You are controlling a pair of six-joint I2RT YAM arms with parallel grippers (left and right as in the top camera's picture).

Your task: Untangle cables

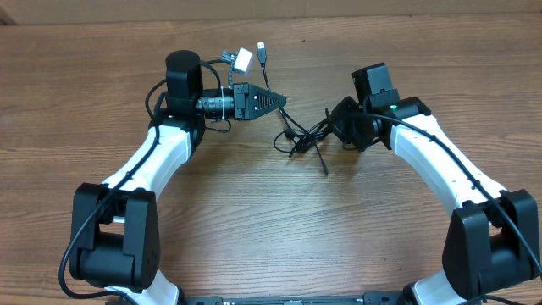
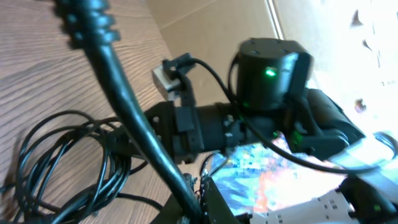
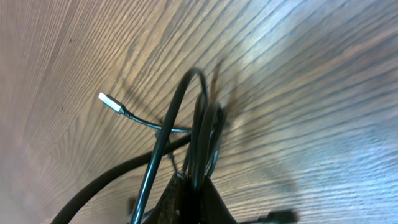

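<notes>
Table: a brown wood-grain table carries the whole scene.
Cables: two thin black flexible cables are seen tangled in a loose bundle near the middle of the table, between the two arms. The loops are shown lying on the wood in the left wrist view.
Free end: one strand is led up and away from the bundle to a small silver plug, which is held up in the air just beyond the left gripper's fingertips (another plug shows in the right wrist view).
Left gripper: the left gripper is pointed toward the bundle with its fingers pressed together. That strand seems to be pinched at the tip, though the close view is blurred.
Right gripper: the right gripper is pressed together on the right side of the bundle. Several strands are gathered between its dark fingers.
Spacing: the two grippers are set near each other, with the tangle between them.
</notes>
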